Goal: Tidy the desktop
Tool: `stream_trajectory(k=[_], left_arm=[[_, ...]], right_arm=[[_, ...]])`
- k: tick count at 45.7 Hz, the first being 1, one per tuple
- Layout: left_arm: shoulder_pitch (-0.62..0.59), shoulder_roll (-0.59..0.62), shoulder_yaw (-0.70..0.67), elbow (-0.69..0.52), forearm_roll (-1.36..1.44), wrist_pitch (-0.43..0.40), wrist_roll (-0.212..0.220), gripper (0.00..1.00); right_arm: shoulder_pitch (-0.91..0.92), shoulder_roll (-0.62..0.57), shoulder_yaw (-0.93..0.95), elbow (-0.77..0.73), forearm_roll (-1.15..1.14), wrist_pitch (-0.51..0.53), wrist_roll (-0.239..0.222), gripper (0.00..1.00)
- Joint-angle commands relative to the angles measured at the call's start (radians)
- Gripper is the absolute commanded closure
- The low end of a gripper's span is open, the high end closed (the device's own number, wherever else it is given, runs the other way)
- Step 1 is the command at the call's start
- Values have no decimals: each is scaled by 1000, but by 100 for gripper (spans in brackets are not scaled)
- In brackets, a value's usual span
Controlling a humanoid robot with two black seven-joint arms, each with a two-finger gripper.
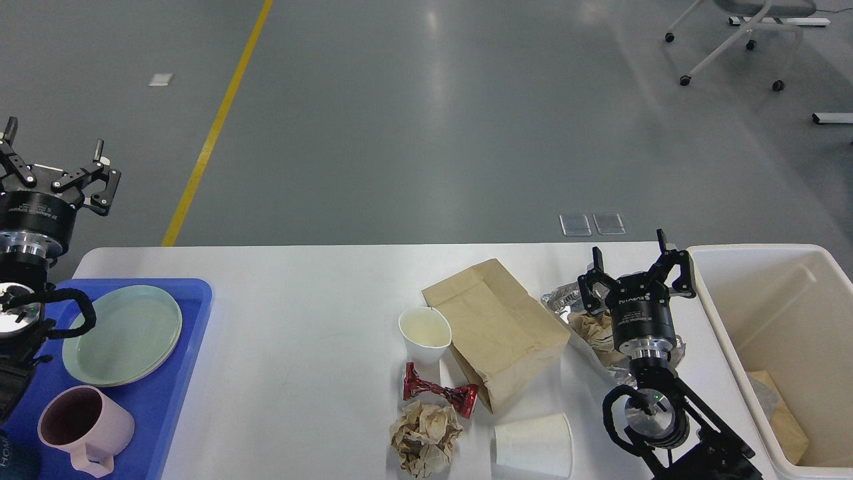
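Note:
The white desktop (300, 320) carries litter at its middle and right. A brown paper bag (496, 330) lies flat, with an upright paper cup (425, 335) at its left. In front of these are a red wrapper (440, 392), a crumpled brown paper ball (426, 437) and a paper cup on its side (534, 445). Crumpled foil and brown paper (586, 320) lie right of the bag. My right gripper (630, 257) hangs open well above that foil, holding nothing. My left gripper (54, 147) is open and empty, raised beyond the desktop's far left corner.
A blue tray (186, 320) at the left holds green plates (123, 343) and a pink mug (83, 427). A cream-white bin (726, 320) at the right edge holds some paper scraps. An office chair stands on the floor behind.

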Motion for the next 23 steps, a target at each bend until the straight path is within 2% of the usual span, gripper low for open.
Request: stream_trajectory(k=[1,6,18,21,23], left_arm=[[11,-56,9,49,0,-3,-1,4],[19,-81,15,77,2,3,5,4],[72,-135,18,97,3,-66,19,3],[88,-150,24,107,2,-55,31,2],[92,-168,29,110,3,-77,39,2]], right_arm=[[0,0,0,0,0,1,0,0],[0,0,0,0,0,0,0,0],[0,0,0,0,0,0,0,0],[0,0,0,0,0,0,0,0],[0,0,0,0,0,0,0,0]])
